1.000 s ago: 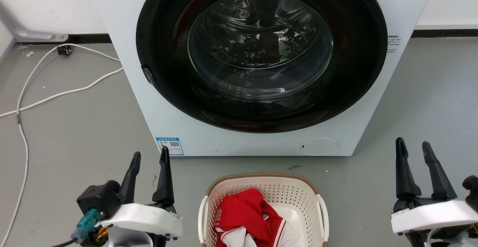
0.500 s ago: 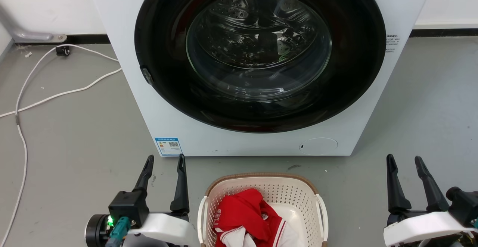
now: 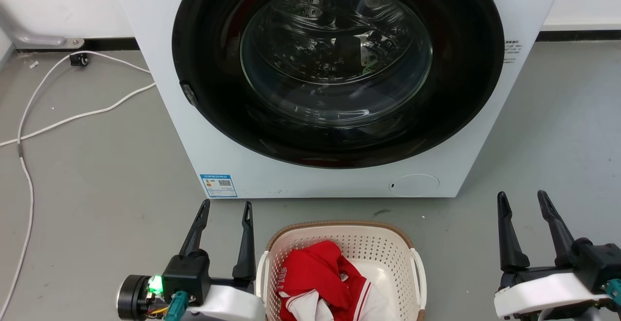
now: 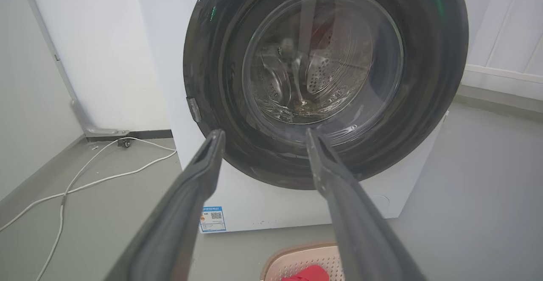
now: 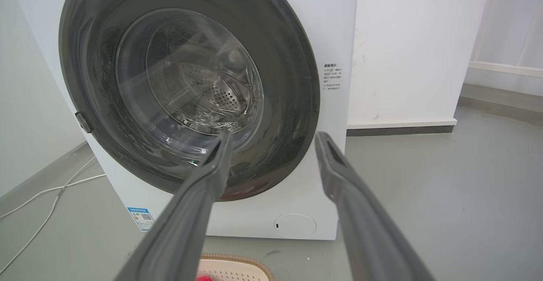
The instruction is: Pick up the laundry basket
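The left gripper (image 3: pixel 227 204) has moved in beside the laundry basket (image 3: pixel 339 223), the right gripper (image 3: pixel 521 194) opposite, both wide and empty, evidently for a two-sided lift.

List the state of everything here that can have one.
laundry basket: upright on the floor, ungripped, clothes inside.
red garment: crumpled in the basket.
washer door: shut.
left gripper: open, empty, close beside the basket's left side.
right gripper: open, empty, apart from the basket.
white cable: lying loose on the floor.
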